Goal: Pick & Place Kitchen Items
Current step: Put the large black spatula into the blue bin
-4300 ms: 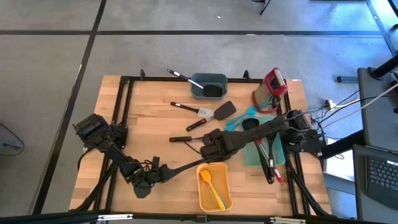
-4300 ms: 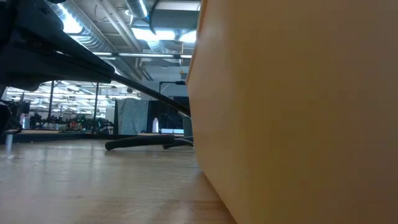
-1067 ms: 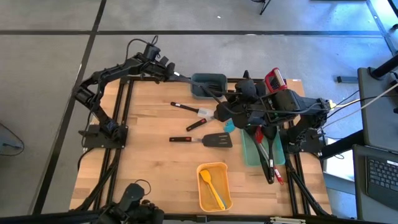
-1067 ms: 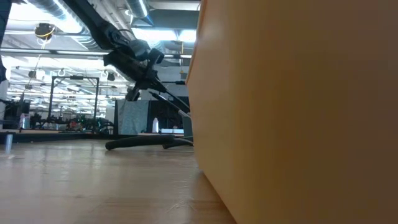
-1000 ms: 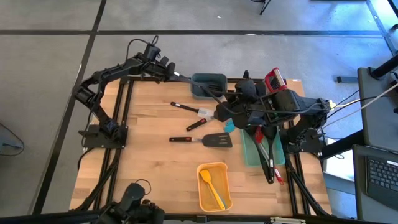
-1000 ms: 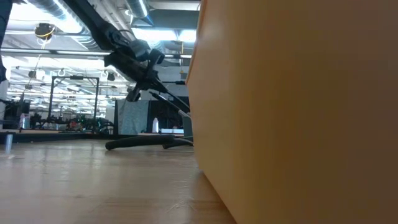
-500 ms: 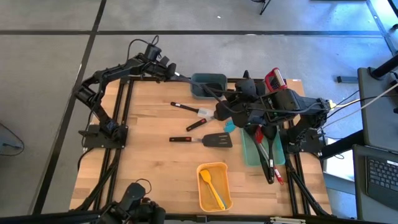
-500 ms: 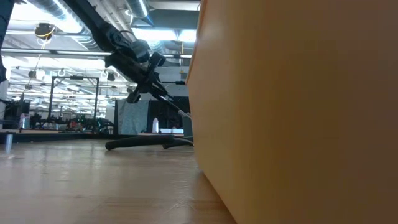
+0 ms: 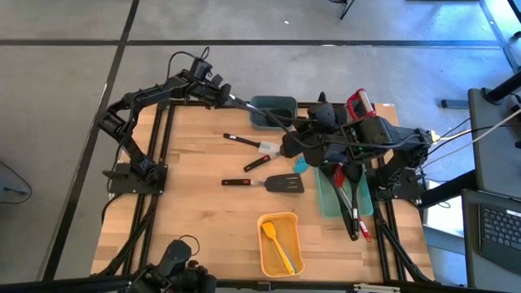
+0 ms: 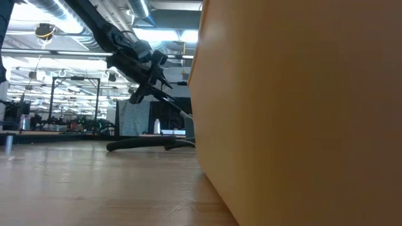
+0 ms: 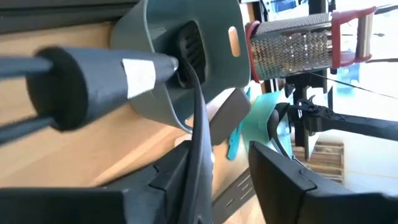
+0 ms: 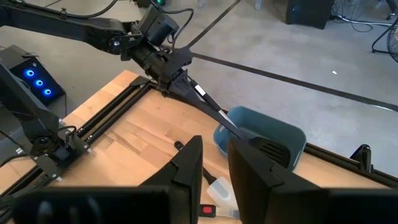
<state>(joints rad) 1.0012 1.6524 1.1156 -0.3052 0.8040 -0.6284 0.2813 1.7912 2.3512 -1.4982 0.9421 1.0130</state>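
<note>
A black slotted turner has its head in the grey-blue bin at the table's far edge. Its handle leans over the bin's rim, slanting up toward the far left. My left gripper stands open at the handle's free end, above the far edge just left of the bin; the low view shows its fingers spread. My right gripper hovers open above the table's middle right, with nothing between its fingers. Another black turner, a red-handled utensil and a white spatula lie flat on the wood. My left gripper is open around the free end of the turner's handle, reaching it from the far left and slanting down. I cannot tell whether a finger touches the handle.
An orange bin holding an orange spatula stands near the front edge and fills the low view's right half. A teal mat with several dark utensils lies at the right. A red-framed grater stands at the far right. Bare wood lies at the front left.
My left gripper has opened where it stands, at the black turner's handle. The turner has kept its place, head in the grey-blue bin and handle slanting up.
</note>
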